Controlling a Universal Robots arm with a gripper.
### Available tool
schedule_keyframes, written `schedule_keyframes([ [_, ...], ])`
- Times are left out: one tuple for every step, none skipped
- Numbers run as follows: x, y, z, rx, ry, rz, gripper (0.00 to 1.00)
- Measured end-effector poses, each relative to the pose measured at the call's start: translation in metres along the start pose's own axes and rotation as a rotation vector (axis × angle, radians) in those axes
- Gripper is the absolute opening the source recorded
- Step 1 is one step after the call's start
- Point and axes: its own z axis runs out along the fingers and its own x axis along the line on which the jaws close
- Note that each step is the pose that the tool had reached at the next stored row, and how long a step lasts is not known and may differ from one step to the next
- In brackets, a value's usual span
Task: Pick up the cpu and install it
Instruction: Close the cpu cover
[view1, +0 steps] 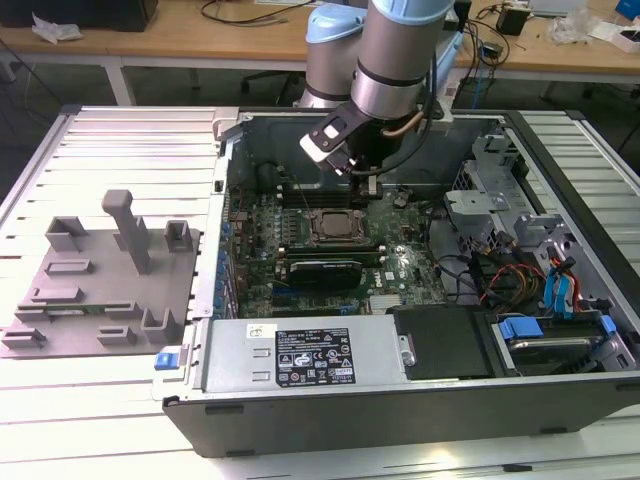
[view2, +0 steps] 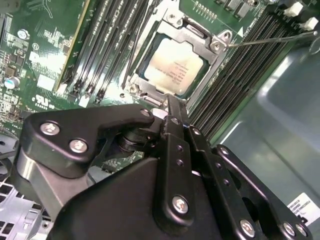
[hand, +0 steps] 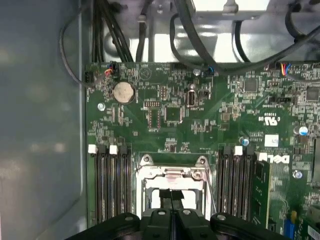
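Observation:
The cpu (view2: 175, 70), a small square chip with a silvery top plate, lies flat inside the socket frame (view2: 218, 46) on the green motherboard (view1: 400, 265). In the exterior view the cpu (view1: 329, 226) sits in the middle of the open computer case (view1: 400, 400). My gripper (view1: 366, 187) hangs just above and behind the socket. Its black fingers (view2: 173, 116) are pressed together with nothing between them, their tips a little short of the chip's edge. In the first wrist view the gripper (hand: 171, 202) covers the middle of the cpu (hand: 154, 196).
Rows of memory slots (view2: 235, 80) flank the socket on both sides. A silver power supply box (view1: 300, 355) lies along the case's front wall. Drive bays and coloured cables (view1: 530, 290) fill the exterior view's right. A grey fixture plate (view1: 100, 280) rests on the table outside the case.

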Motion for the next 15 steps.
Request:
schedule_keyframes([
  [0.0000, 0.0000, 0.0001, 0.0021, 0.0002, 0.000, 0.11],
  [0.0000, 0.0000, 0.0001, 0.0031, 0.0003, 0.000, 0.11],
  [0.0000, -0.0006, 0.0001, 0.0031, 0.0003, 0.000, 0.11],
  [0.0000, -0.0014, 0.0003, 0.0024, 0.0005, -0.001, 0.11],
  [0.0000, -0.0021, 0.0006, 0.0001, 0.0007, -0.004, 0.11],
  [-0.0001, -0.0023, 0.0008, -0.0022, 0.0004, -0.008, 0.11],
  [-0.0005, -0.0023, 0.0013, -0.0106, -0.0004, -0.022, 0.11],
  [-0.0015, -0.0028, 0.0017, -0.0153, -0.0007, -0.028, 0.11],
  [-0.0029, -0.0039, 0.0019, -0.0176, -0.0009, -0.029, 0.11],
  [-0.0044, -0.0053, 0.0020, -0.0189, -0.0009, -0.029, 0.11],
  [-0.0059, -0.0065, 0.0022, -0.0200, -0.0010, -0.029, 0.11],
  [-0.0078, -0.0084, 0.0024, -0.0214, -0.0012, -0.030, 0.11],
  [-0.0081, -0.0099, 0.0025, -0.0216, -0.0085, -0.029, 0.11],
  [-0.0081, -0.0114, 0.0029, -0.0216, -0.0196, -0.029, 0.11],
  [-0.0081, -0.0130, 0.0033, -0.0218, -0.0278, -0.028, 0.11],
])
